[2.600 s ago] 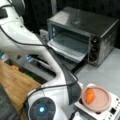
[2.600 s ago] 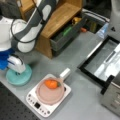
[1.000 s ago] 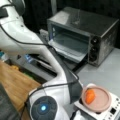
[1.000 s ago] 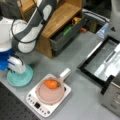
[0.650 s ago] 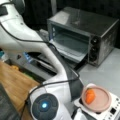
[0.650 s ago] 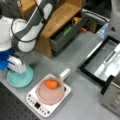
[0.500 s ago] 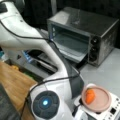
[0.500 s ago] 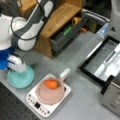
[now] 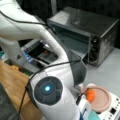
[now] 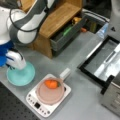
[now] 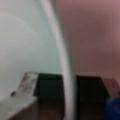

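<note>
My gripper point(image 10: 15, 65) is at a front view's left, down on the near edge of a teal plate point(image 10: 23, 75) that it holds above the grey table. In the wrist view the plate's white rim point(image 11: 63, 62) runs between the two dark pads point(image 11: 47, 92), so the gripper point(image 11: 68, 92) is shut on the rim. Beside the teal plate, to the right, a pink dish point(image 10: 50, 93) with an orange carrot point(image 10: 51, 83) sits on a white hob point(image 10: 37, 106). The carrot point(image 9: 90, 95) and the pink dish point(image 9: 101, 98) show in both front views.
A toaster oven point(image 9: 85, 32) stands with its door point(image 10: 105, 60) folded down onto the table. A wooden cabinet point(image 10: 58, 18) has an open drawer point(image 10: 67, 36) holding several items. The arm's white body point(image 9: 50, 92) fills a front view's lower left.
The arm has risen and moved a little sideways, and the gripper has shut on the teal plate's rim; the plate has been lifted, while the pink dish and the carrot stay in place.
</note>
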You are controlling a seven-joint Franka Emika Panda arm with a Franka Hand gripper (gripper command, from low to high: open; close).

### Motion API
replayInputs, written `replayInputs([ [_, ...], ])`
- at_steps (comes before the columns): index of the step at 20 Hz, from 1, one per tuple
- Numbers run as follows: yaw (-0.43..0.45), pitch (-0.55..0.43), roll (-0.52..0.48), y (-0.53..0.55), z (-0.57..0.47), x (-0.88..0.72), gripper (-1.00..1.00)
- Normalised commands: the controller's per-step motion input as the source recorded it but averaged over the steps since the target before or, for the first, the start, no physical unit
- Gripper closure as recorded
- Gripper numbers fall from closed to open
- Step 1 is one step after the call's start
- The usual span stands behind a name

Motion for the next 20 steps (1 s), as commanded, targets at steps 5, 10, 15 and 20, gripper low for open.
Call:
replayInputs([
  [5, -0.089, 0.107, 0.036, 0.17, 0.21, 0.10, 1.00],
  [10, -0.079, 0.090, 0.020, 0.11, 0.10, 0.04, 1.00],
  [15, -0.115, 0.121, -0.020, 0.32, 0.12, -0.05, 1.00],
  [20, -0.095, 0.096, -0.105, 0.53, 0.06, -0.14, 1.00],
])
